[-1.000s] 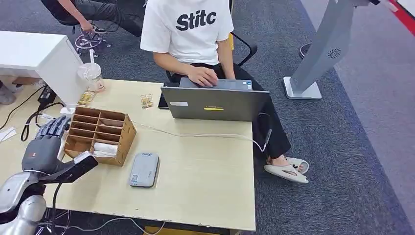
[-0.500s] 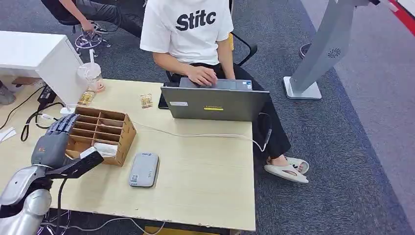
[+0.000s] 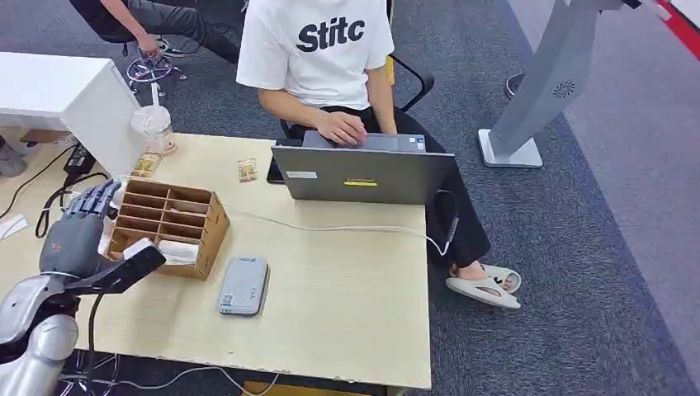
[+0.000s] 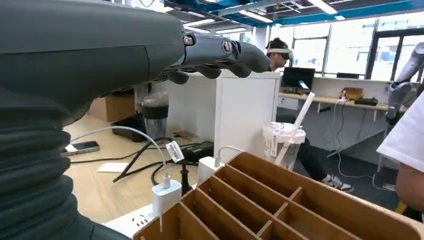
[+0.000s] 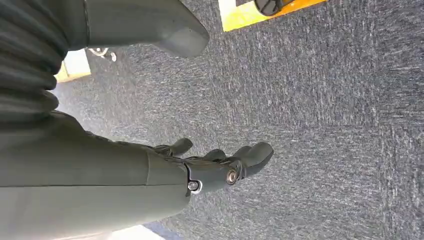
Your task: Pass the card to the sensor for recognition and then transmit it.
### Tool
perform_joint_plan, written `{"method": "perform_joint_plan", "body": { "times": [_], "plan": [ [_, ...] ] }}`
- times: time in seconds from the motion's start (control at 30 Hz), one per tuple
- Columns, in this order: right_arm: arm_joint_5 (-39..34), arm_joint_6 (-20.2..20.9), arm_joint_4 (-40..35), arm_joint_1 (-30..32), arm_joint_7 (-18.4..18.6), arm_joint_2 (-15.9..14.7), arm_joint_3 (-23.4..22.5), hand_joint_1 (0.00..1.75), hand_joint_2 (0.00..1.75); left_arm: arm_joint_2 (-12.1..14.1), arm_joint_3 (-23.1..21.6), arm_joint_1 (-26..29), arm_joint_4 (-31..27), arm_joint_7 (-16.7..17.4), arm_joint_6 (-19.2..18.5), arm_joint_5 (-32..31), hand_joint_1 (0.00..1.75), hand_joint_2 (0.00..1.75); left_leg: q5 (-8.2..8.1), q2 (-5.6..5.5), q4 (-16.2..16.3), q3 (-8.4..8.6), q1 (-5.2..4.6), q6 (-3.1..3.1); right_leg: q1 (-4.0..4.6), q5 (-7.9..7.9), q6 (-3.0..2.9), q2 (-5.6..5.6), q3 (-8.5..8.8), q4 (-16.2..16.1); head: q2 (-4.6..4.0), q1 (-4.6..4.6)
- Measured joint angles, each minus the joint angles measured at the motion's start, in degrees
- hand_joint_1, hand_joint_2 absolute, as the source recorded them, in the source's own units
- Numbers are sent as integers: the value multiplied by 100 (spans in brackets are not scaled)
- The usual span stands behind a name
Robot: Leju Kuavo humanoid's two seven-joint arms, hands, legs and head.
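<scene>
Left hand (image 3: pixel 73 239) hovers by the wooden card box (image 3: pixel 169 228).
Its fingers are spread, holding nothing; it should reach down slowly, pinch one white card (image 3: pixel 176 250), then lift straight.

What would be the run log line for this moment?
left robot hand: open, beside wooden organizer | right robot hand: open, over carpet | sensor: untouched

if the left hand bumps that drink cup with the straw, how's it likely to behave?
The cup is tall and narrow with a straw sticking up, so it probably tips rather than slides. It looks like thin clear plastic, likely light and easily squeezed. It stands near the table edge, so a push could send it off.
</scene>
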Motion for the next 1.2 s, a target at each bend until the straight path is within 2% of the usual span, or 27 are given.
{"method": "perform_joint_plan", "body": {
  "times": [0.17, 0.23, 0.57, 0.67, 0.8, 0.9, 1.03, 1.2],
  "plan": [
    [13, -11, 0, 0, 0, 0, -2, 0, 175, -13, 39, -47, -219, 107, 507, -39, 0, 175, 0, 0, 0, 0, 0, 0, 0, 0, 0, 0, 0, 0, 0, 0],
    [17, -9, 0, 0, 0, 0, -2, 0, 175, -28, 103, -54, -328, 107, 559, -30, 0, 175, 0, 0, 0, 0, 0, 0, 0, 0, 0, 0, 0, 0, 0, 0],
    [-22, -7, 0, 1, -22, 0, -114, 0, 175, 112, 96, -3, -385, 238, -619, 184, 0, 175, 0, 0, 0, -1, 1, 0, 0, 0, 0, 0, 0, 0, 0, 0],
    [-53, 0, 0, 1, -55, 0, -160, 0, 175, 324, -115, 26, -516, 378, -1004, 195, 0, 175, 0, 1, 0, -2, 1, 0, 0, 0, 0, 1, 0, 1, 0, 0],
    [-81, -9, 0, 4, -50, 0, -254, 0, 175, 860, -376, 47, -781, 765, -1541, 282, 0, 175, 0, 7, 0, -2, 3, -1, 3, 0, 0, 6, -5, 2, 0, -2],
    [-96, -15, -2, 3, -33, 0, -293, 0, 175, 1221, -516, 44, -905, 1134, -1596, -63, 0, 175, 0, 9, 0, -1, 5, -1, 4, -1, -1, 5, -5, 2, 0, -2],
    [-87, -7, 0, 3, -33, 0, -299, 0, 175, 1489, -619, 44, -907, 1154, -1753, -77, 0, 175, 2, 9, 0, -1, 5, -4, 4, 0, -1, 5, -4, 2, 0, -2],
    [-39, 4, 0, 0, -33, 2, -302, 0, 175, 1596, -756, 45, -900, 1209, -1757, -162, 0, 175, 2, 8, 0, -1, 3, -3, 2, 0, -1, 4, -3, 1, 0, 0]
  ]
}}
